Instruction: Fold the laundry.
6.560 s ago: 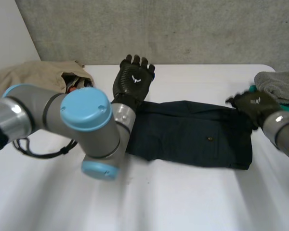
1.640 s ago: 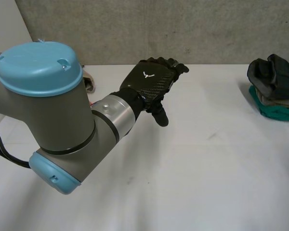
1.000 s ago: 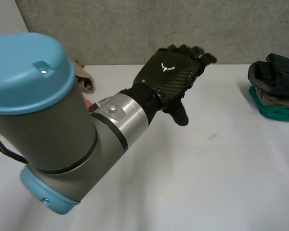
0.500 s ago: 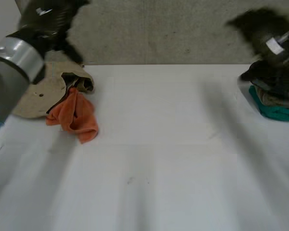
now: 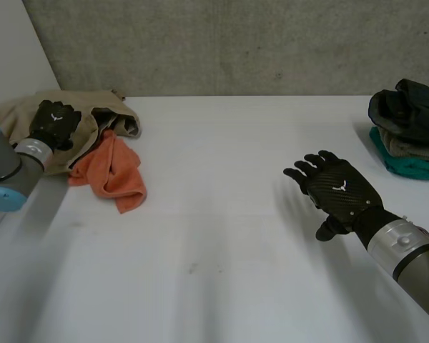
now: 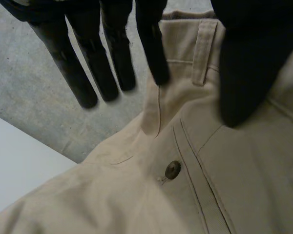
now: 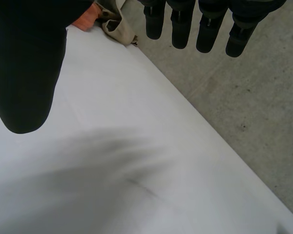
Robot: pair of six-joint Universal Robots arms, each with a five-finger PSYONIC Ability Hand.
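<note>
White table (image 5: 214, 243) is open at centre around the spread, empty right hand (image 5: 336, 189); left hand (image 5: 51, 123), fingers closing, is over beige trousers (image 5: 93, 107) beside orange cloth (image 5: 116, 171); folded stack (image 5: 407, 132) cut off at right edge.

- Trousers (image 5: 104, 107): beige and unfolded, crumpled in a heap at the table's (image 5: 222, 214) 10 o'clock corner. The left wrist view shows the waist end close up, with a belt loop (image 6: 203, 53) and a brown button (image 6: 173, 169) beside a stitched pocket seam.
- Orange cloth (image 5: 114, 175): bunched and unfolded, touching the trousers on their 5 o'clock side. Its loose tip trails out onto bare table.
- Stack at the table's 2 o'clock edge, well apart from the heap:
  - teal cloth (image 5: 407, 166) at the bottom
  - grey-beige piece (image 5: 407, 146) on top of it
  - dark garment (image 5: 407, 107) on top, loosely bundled rather than flat
</note>
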